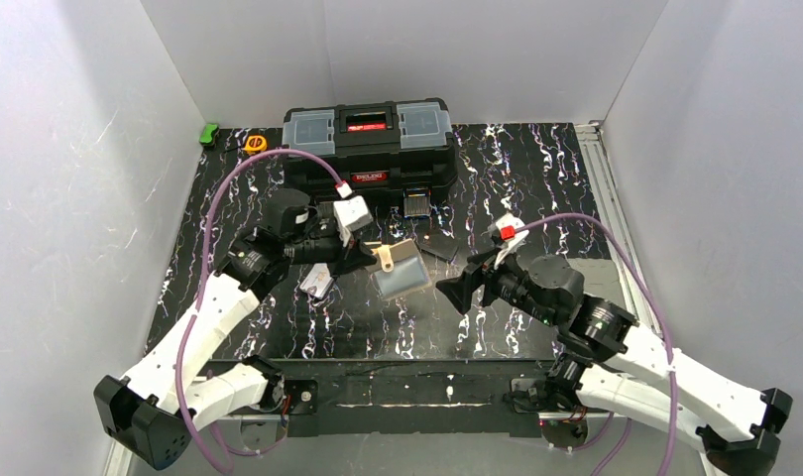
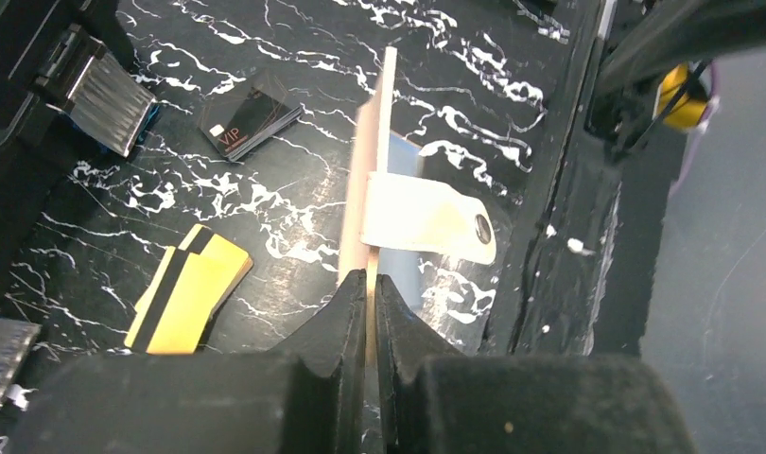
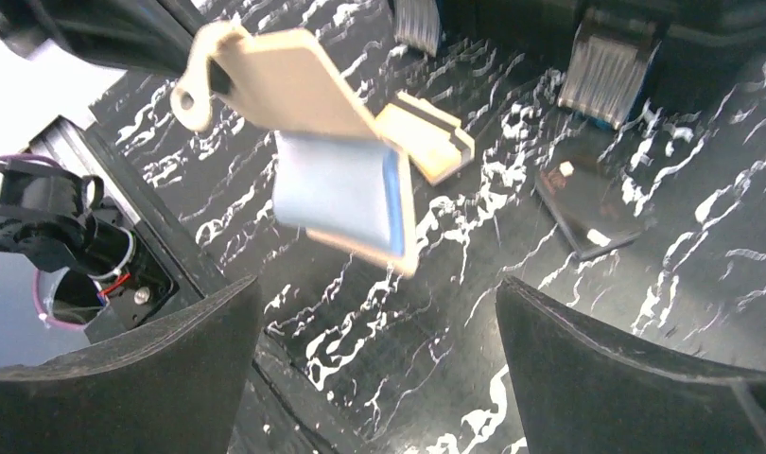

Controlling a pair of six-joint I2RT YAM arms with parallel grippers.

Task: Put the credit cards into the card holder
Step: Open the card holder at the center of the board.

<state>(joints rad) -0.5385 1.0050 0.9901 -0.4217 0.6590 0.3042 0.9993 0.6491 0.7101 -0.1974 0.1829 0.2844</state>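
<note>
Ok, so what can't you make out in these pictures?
Card holder pockets: blurred and glary in the right wrist view, edge-on in the left wrist view, so any card inside is unclear.
Gold cards: stacked in the left wrist view, so their count is unclear.
Dark card: its small print is too tiny in every view.
Toolbox: lid closed in the top view, contents hidden.

The card holder (image 3: pixel 304 95) is beige-tan outside, with shiny bluish-grey pockets inside. Left of the black left gripper (image 2: pixel 372 284) lie gold-yellow credit cards (image 2: pixel 185 298) crossed by a black stripe. Beyond them is a black card (image 2: pixel 252 118) with pale lettering. The table (image 2: pixel 266 218) is black, veined white like marble.
</note>
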